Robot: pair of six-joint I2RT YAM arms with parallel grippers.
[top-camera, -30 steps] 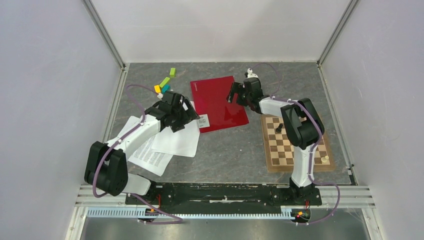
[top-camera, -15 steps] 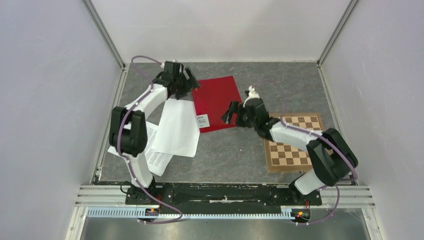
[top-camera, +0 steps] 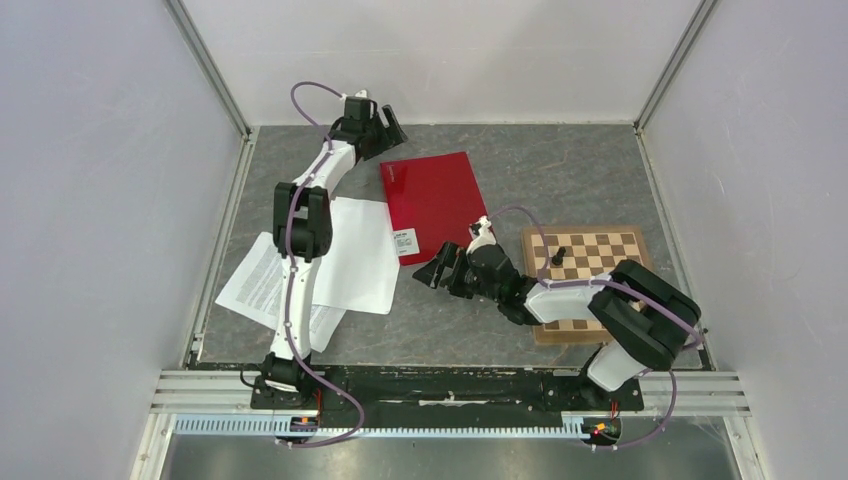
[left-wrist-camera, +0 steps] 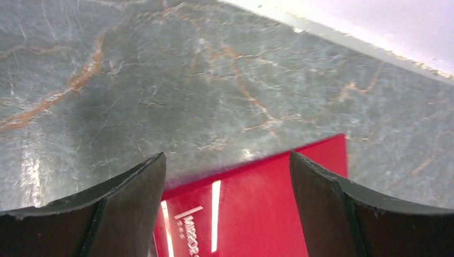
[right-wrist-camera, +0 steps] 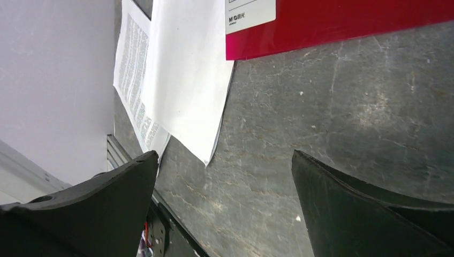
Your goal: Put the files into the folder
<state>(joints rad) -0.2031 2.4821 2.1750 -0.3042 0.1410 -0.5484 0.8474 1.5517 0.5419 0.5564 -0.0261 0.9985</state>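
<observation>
left arm stretched to the far side of the grey marbled tabletop (top-camera: 560, 170). left gripper (top-camera: 388, 128) hangs over the far left corner of the closed, flat red plastic folder (top-camera: 432, 205). in the left wrist view the left gripper (left-wrist-camera: 226, 160) has its jaws spread wide with nothing between them; the folder's (left-wrist-camera: 251, 214) far edge and bare stone show through the gap.

right gripper (top-camera: 430, 272) sits low, off the folder's near edge, aimed left. in its own view the right gripper (right-wrist-camera: 222, 155) is likewise spread apart and empty, bare table beneath it, the folder (right-wrist-camera: 348, 21) beyond.

folder lies far centre, skewed, with the white barcode label (top-camera: 406, 242) at its near left corner.

white printed paper sheets (top-camera: 350, 255) lie outside the folder, flat on the table to its left. a blank-faced sheet overlaps a sheet of dense text (right-wrist-camera: 184, 69). top sheet's right edge meets the label (right-wrist-camera: 249, 13) corner; over or under, cannot tell.

brown wooden chessboard (top-camera: 600, 250) at right, partly under the right arm, with a small black chess piece (top-camera: 559, 257) standing on it.
</observation>
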